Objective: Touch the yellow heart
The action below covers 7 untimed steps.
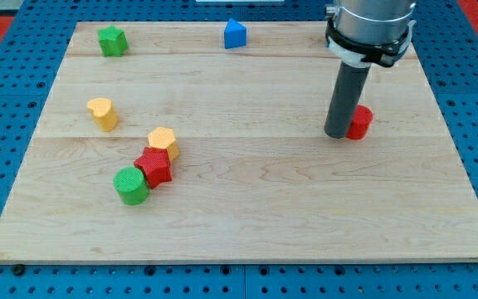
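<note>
Well, your yellow heart (101, 113) sits alone at the board's (247, 224) left, with a yellow hexagon (163, 142), red star (153, 167) and green cylinder (130, 184) in a touching diagonal line nearer. My tip (338, 133), a bare rod holding nothing, rests far right against a red block (359, 122). You'll see a green block (113, 40) and blue block (235, 34) along the far edge.

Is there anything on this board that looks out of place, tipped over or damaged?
Nothing stands out. All blocks sit flat and whole on the wooden board. My tip rests beside the red block at the view's right, far from the yellow heart. The yellow hexagon, red star and green cylinder touch in a diagonal row.
</note>
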{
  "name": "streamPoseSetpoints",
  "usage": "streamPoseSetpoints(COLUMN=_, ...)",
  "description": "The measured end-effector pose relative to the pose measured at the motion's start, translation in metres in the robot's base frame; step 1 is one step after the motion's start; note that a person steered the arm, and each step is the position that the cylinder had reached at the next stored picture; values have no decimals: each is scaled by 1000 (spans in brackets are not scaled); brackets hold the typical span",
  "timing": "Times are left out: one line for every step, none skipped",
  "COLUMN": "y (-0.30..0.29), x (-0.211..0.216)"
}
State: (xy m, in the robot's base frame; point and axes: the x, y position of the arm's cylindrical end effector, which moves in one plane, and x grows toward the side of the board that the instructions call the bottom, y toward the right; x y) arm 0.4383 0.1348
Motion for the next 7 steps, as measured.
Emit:
streamPoseSetpoints(y=13, x=-5)
streamPoseSetpoints(y=12, x=3)
streamPoseSetpoints(y=-40, x=16)
streamPoseSetpoints(y=-94, x=16)
streamPoseSetpoints(y=-145, x=4)
streamPoseSetpoints(y=-188, x=-16)
streamPoseSetpoints(y=-229, x=-21)
